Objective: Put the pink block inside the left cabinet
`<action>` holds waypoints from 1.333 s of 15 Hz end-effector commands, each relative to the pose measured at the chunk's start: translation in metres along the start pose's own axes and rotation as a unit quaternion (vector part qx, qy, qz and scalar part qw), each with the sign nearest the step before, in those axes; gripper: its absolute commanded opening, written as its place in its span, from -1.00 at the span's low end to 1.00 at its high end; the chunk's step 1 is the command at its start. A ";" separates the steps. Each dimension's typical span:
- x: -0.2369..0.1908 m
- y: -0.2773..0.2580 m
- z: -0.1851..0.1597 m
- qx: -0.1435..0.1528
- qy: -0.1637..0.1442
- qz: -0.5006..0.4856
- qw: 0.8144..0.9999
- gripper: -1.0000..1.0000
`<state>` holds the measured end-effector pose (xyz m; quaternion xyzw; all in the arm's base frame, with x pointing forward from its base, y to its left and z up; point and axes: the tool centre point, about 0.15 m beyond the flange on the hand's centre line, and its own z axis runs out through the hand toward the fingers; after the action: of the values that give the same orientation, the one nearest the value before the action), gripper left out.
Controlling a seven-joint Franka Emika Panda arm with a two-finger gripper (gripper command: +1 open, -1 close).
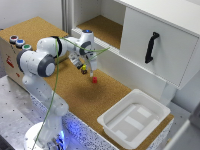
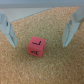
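Note:
The pink block (image 1: 94,79) is a tiny reddish-pink cube lying on the cork table top. In the wrist view the pink block (image 2: 36,47) shows a dark letter on its face. My gripper (image 1: 90,72) hovers just above it, open. In the wrist view my gripper (image 2: 38,45) straddles the block and neither of the fingers (image 2: 71,31) touches it. The left cabinet (image 1: 100,27) is an open white-walled compartment with a cork floor, behind the gripper.
A white door with a black handle (image 1: 152,47) closes the section at the exterior view's right. A white plastic tub (image 1: 151,106) stands on the table at the lower right. A box with coloured buttons (image 1: 19,42) sits at the left. A small yellow spot (image 1: 84,69) shows by the gripper.

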<state>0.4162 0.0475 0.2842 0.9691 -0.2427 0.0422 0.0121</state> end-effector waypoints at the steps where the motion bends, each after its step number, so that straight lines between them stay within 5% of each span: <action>1: 0.019 -0.009 0.046 0.039 0.006 0.059 0.997 1.00; 12: 0.050 -0.034 0.081 -0.005 0.015 0.118 0.993 1.00; 13: 0.050 -0.032 0.081 -0.010 0.015 0.123 0.992 -1.00; 20: 0.047 -0.023 0.083 -0.026 0.006 0.122 0.992 -1.00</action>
<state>0.4583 0.0440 0.2109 0.9332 -0.3528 0.0632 -0.0254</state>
